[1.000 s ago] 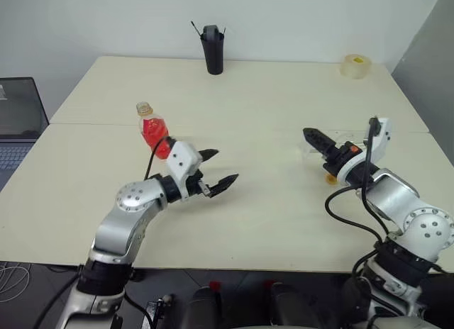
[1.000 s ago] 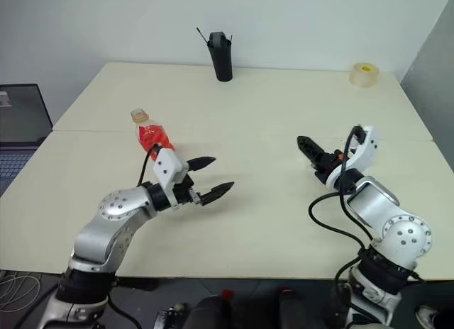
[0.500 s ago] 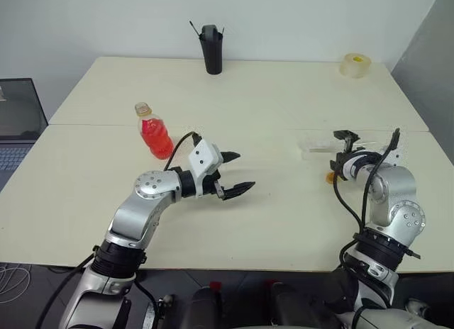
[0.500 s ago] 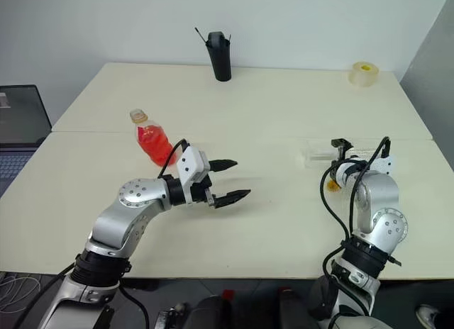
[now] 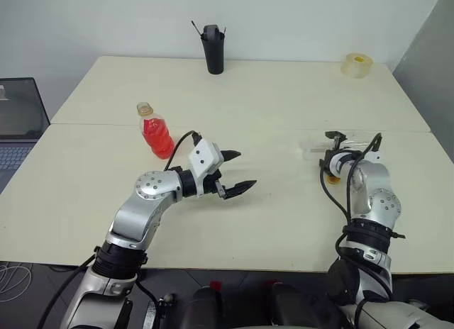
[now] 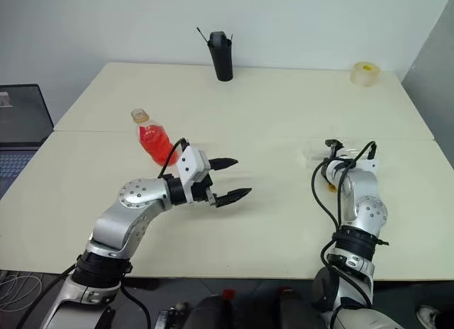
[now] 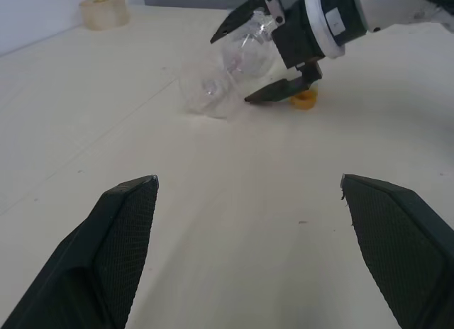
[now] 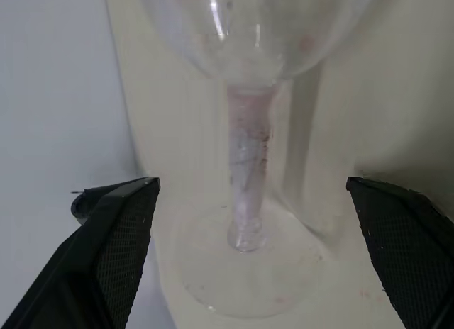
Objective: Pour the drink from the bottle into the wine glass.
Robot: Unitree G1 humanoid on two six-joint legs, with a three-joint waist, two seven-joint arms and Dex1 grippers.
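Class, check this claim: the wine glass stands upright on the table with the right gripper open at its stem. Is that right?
No. The wine glass lies on its side on the table, as the left wrist view shows. The right gripper is indeed open at its stem.

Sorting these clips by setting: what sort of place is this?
Probably an office or lab: pale tables against a bare wall, a laptop at one side, a black pen cup and a tape roll at the far edge.
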